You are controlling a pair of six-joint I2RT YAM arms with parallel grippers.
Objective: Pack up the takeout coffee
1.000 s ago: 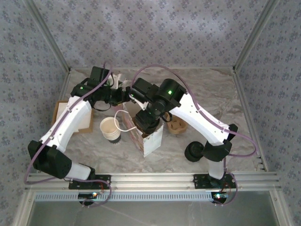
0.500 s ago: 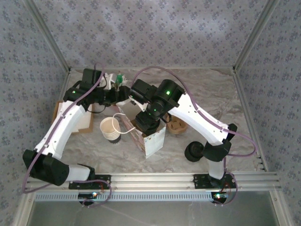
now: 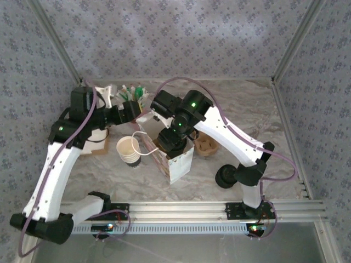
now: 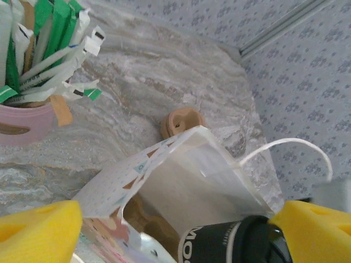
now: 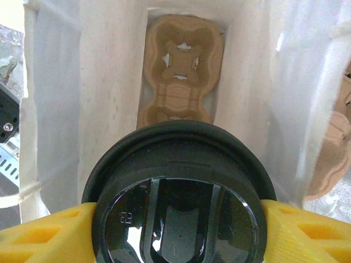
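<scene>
**A:** Where is the small takeout coffee cup (image 5: pixel 178 219) sitting?
**B:** The right fingers (image 5: pixel 44 233) are clamping it, one yellow foam pad on each side of its round black plastic lid (image 5: pixel 178 159). The lid is hiding the cup body.

**A:** And relative to the bag?
**B:** It's hanging at the mouth of the tall white paper bag (image 5: pixel 109 82), with a bag wall flanking each pad. I can't tell how deep it is.

**A:** What is the next move turning on?
**B:** The brown moulded-pulp cup carrier (image 5: pixel 178 71), which is lying on the bag floor straight beyond the fingertips. Its long axis is running away from the fingers, with two wells in line. The near well is tucking under the lid's edge and the far well is lying past it. The cup axis is pointing straight down the bag, so I'm reading the near well as the target. That means a plain push along the finger line with little sideways shift.

**A:** Left arm?
**B:** The left fingers (image 4: pixel 38 227) are spreading wide and gripping nothing. The bag rim is lying between them and just beyond. I can't tell if they're touching it. The right arm is nearer and is carrying the cup.

**A:** Risk?
**B:** The walls are sitting close to the pads, so the paper could be snagging as the fingers let go.
</scene>
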